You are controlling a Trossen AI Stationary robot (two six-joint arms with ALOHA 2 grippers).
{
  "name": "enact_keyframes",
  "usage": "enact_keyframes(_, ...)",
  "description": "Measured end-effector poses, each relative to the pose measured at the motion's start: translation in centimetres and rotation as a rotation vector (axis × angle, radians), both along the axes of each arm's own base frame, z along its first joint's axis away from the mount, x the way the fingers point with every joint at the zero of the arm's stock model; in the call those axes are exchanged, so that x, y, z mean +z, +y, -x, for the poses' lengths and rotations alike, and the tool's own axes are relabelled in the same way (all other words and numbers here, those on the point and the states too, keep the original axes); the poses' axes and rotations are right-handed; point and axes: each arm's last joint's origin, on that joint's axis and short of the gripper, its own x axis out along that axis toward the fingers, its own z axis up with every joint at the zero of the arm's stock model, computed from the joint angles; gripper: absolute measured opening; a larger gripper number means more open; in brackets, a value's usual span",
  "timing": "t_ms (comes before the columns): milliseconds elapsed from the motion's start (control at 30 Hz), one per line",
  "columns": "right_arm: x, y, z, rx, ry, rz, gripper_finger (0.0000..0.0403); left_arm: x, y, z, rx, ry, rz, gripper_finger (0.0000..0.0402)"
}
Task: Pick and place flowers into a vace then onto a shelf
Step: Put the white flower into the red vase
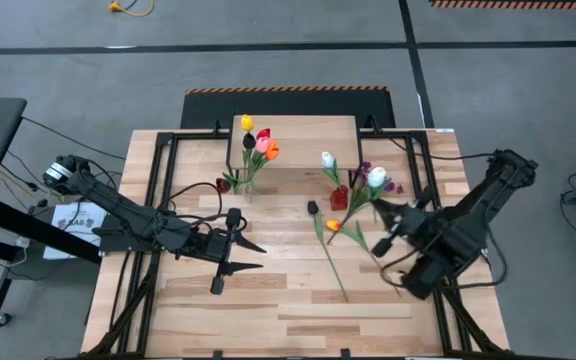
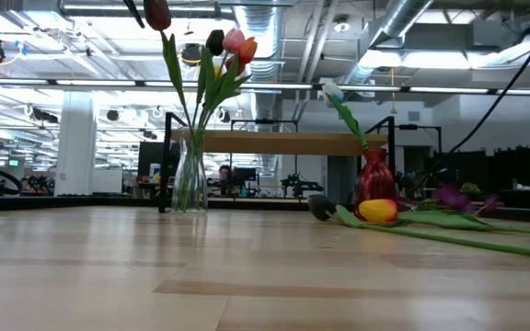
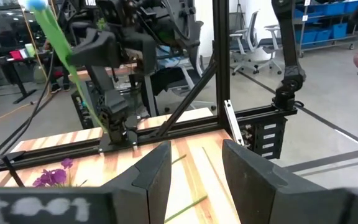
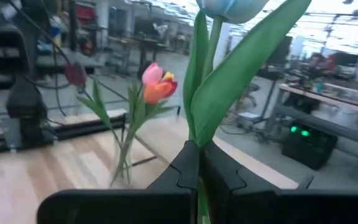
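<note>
My right gripper (image 4: 197,171) has its fingers clenched on the stem of a white tulip (image 1: 376,177), lifted clear of the bench (image 1: 288,300) on the right side. The head stands upright above my fingers, with a long leaf running up beside it.

The clear vase (image 1: 247,187) stands just in front of the shelf (image 1: 298,128) and already holds several tulips (image 1: 263,143), so the mouth is crowded. I judge the step in hand to be carrying this stem across and dropping it in. To do it well I want the stem hanging plumb, its cut end brought above the vase mouth, then lowered straight down on the side away from the leaning heads, so that I neither knock them nor tip the glass.

A red vase (image 1: 339,196) with one white tulip (image 1: 328,159) stands between me and the target; I should pass above it. More flowers (image 1: 333,240) lie flat on the bench nearby.

My left gripper (image 1: 236,253) waits high over the bench, fingers partly apart and holding nothing.
</note>
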Motion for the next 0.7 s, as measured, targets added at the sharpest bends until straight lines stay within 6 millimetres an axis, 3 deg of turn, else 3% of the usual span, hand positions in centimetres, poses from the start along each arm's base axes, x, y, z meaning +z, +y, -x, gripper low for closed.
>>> enact_keyframes(167,0.1,-0.4,3.0,0.113,0.042,-0.067,0.0000,0.1,0.0,0.0,0.000,-0.008,0.003,0.0135)
enact_keyframes(333,-1.0,-0.1,4.6,0.283,0.207,-0.279,0.0000,0.1,0.0,0.0,0.000,-0.009,0.003,0.0135)
enact_keyframes(467,-2.7,1.7,3.7,0.551,0.271,-0.356,0.0000,0.1,0.0,0.0,0.000,-0.008,0.002,0.0135)
enact_keyframes(567,-3.8,2.6,2.2,0.747,0.218,-0.275,0.0000,0.1,0.0,0.0,0.000,-0.008,0.003,0.0135)
enact_keyframes(700,-5.0,1.5,0.1,0.894,0.126,-0.116,0.0000,0.1,0.0,0.0,0.001,-0.011,0.014,0.0135)
